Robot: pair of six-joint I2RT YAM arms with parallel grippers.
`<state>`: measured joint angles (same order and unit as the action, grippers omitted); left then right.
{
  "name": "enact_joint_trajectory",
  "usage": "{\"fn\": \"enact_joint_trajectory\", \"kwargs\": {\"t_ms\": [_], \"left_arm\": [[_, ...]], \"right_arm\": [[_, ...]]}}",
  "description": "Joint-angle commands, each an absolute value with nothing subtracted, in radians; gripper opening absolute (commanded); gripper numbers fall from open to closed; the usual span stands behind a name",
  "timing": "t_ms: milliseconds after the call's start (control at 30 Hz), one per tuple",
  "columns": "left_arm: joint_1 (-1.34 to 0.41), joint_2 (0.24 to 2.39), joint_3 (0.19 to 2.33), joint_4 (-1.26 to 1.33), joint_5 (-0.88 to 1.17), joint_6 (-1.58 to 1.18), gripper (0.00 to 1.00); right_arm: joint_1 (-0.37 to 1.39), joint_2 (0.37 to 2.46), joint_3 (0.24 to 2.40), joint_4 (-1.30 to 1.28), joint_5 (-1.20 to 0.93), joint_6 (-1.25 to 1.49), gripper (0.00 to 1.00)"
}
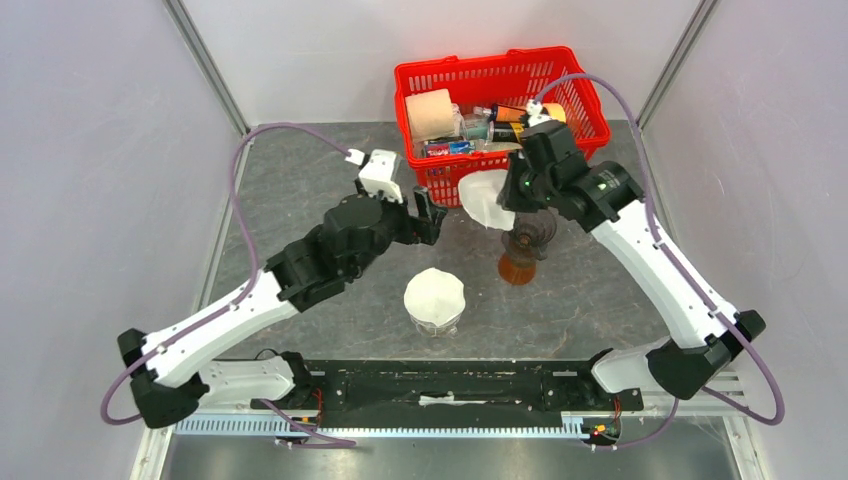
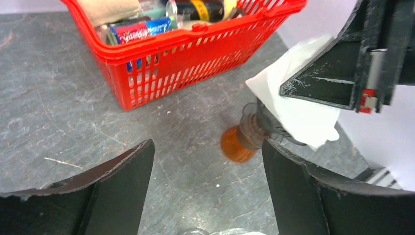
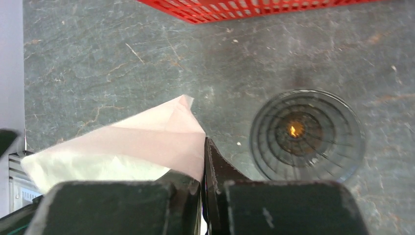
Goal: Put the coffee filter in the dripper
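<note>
A clear cut-glass cup stands at the table's middle with white crumpled paper (image 1: pixel 433 293) filling its top; its rim shows at the bottom edge of the left wrist view (image 2: pixel 220 231). My right gripper (image 1: pixel 507 195) is shut on a white coffee filter (image 1: pixel 484 200), held in the air in front of the basket; it also shows in the right wrist view (image 3: pixel 122 147) and the left wrist view (image 2: pixel 298 115). My left gripper (image 1: pixel 432 215) is open and empty, left of the filter and beyond the clear cup.
The dripper, a dark smoky-grey ribbed cup (image 1: pixel 527 233), sits on a tumbler with brown liquid (image 1: pixel 516 268), just right of the held filter; in the right wrist view the dripper (image 3: pixel 307 134) is seen from above. A red basket (image 1: pixel 585 105) with several items stands at the back.
</note>
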<state>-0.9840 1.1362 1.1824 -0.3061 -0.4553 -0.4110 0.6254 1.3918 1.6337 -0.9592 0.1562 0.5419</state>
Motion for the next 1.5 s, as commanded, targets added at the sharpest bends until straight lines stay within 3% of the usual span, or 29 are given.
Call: {"fn": "enact_joint_trajectory", "kwargs": {"t_ms": [0,300,467,767,967,1133,1333,1467], "left_arm": [[-0.983,1.012,1.159,-0.256,-0.388,-0.372,0.89],[-0.917,0.92,1.052,-0.253,-0.486,-0.376,0.91],[-0.781,0.921,1.007,-0.272,-0.368,-0.434,0.91],[-0.698,0.907,0.944,-0.271,-0.3,-0.454,0.91],[-0.677,0.917,0.947,-0.281,-0.278,-0.463,0.91],[-0.67,0.913,0.944,-0.281,-0.271,-0.463,0.91],[-0.667,0.909,0.937,-0.283,-0.279,-0.462,0.91],[-0.666,0.916,0.937,-0.281,-0.281,-0.462,0.91]], "right_arm": [[0.534,1.339,1.692,-1.158,0.075,0.546,0.08],[0.372,1.273,1.662,-1.364,0.005,0.516,0.11],[0.311,1.361,1.668,-1.373,-0.14,0.482,0.11],[0.255,1.467,1.697,-1.405,-0.126,0.455,0.15],[0.24,1.479,1.719,-1.41,-0.098,0.452,0.43],[0.234,1.476,1.757,-1.429,-0.075,0.443,0.55],[0.233,1.457,1.85,-1.47,0.01,0.432,0.58],[0.234,1.425,1.881,-1.428,-0.056,0.435,0.54]]}}
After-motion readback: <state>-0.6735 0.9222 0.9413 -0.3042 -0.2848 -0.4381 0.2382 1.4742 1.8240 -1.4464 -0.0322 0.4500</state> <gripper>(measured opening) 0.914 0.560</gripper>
